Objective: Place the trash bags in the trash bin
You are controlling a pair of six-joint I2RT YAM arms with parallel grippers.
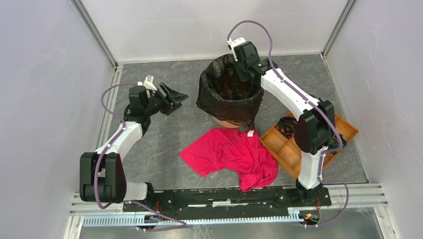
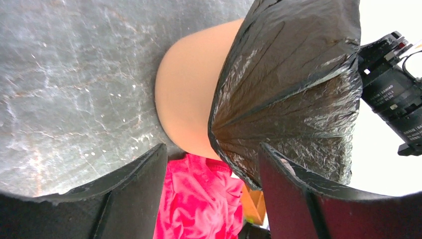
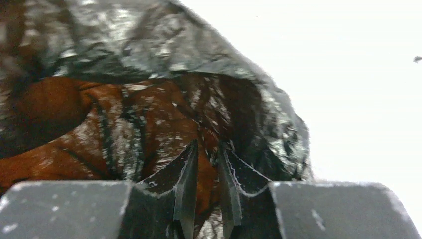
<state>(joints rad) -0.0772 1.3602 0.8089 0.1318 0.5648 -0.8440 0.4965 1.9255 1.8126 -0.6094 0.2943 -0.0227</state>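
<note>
The trash bag (image 1: 224, 95) is a glossy black film lining the trash bin (image 1: 226, 121) and draping over its rim, so only the pale-orange base shows. My right gripper (image 1: 244, 75) reaches down at the bin's far right rim. In the right wrist view its jaws (image 3: 208, 149) stand close together with bag film (image 3: 149, 45) between them. My left gripper (image 1: 181, 97) hovers open to the left of the bin, pointing at it and apart from it. In the left wrist view the bin's side (image 2: 189, 99) and the hanging bag (image 2: 293, 89) lie beyond my open left gripper (image 2: 213, 149).
A red cloth garment (image 1: 231, 150) lies on the table in front of the bin, also visible between the left fingers (image 2: 199, 199). A brown compartment tray (image 1: 290, 148) sits at the right by the right arm. White walls enclose the table.
</note>
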